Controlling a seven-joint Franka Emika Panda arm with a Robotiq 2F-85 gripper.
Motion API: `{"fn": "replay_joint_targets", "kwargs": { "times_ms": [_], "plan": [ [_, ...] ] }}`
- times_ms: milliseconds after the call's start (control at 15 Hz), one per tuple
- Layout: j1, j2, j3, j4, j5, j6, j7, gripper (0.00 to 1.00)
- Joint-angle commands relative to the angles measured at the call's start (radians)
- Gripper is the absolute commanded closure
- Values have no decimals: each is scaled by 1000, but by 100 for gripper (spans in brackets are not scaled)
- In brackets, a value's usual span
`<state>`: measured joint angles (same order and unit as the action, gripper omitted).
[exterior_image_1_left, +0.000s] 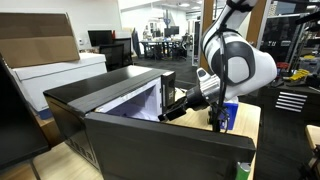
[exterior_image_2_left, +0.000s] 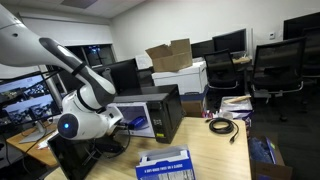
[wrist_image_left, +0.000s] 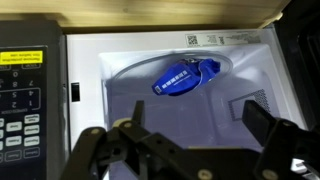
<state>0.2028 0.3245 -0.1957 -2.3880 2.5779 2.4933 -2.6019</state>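
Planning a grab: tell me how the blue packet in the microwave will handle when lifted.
The blue packet looks small and flat, so probably light and a bit floppy. Lying on the smooth glass plate, it may slide if pushed.

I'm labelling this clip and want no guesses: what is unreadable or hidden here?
- blue object: print too small to read, wrist view.
- keypad: cut off by the left edge, labels blurred, wrist view.
- microwave cavity: mostly behind the arm, exterior view.
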Motion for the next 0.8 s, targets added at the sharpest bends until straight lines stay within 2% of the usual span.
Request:
{"fn": "replay_joint_targets", "kwargs": {
  "times_ms": [0, 400, 467, 733],
  "plan": [
    [33, 32, -33, 21, 8, -74, 0, 0],
    [250, 120, -245, 68, 59, -184, 0, 0],
    [216, 113, -221, 61, 32, -172, 0, 0],
    [179, 120, -202, 63, 20, -165, 5, 0]
  ]
}}
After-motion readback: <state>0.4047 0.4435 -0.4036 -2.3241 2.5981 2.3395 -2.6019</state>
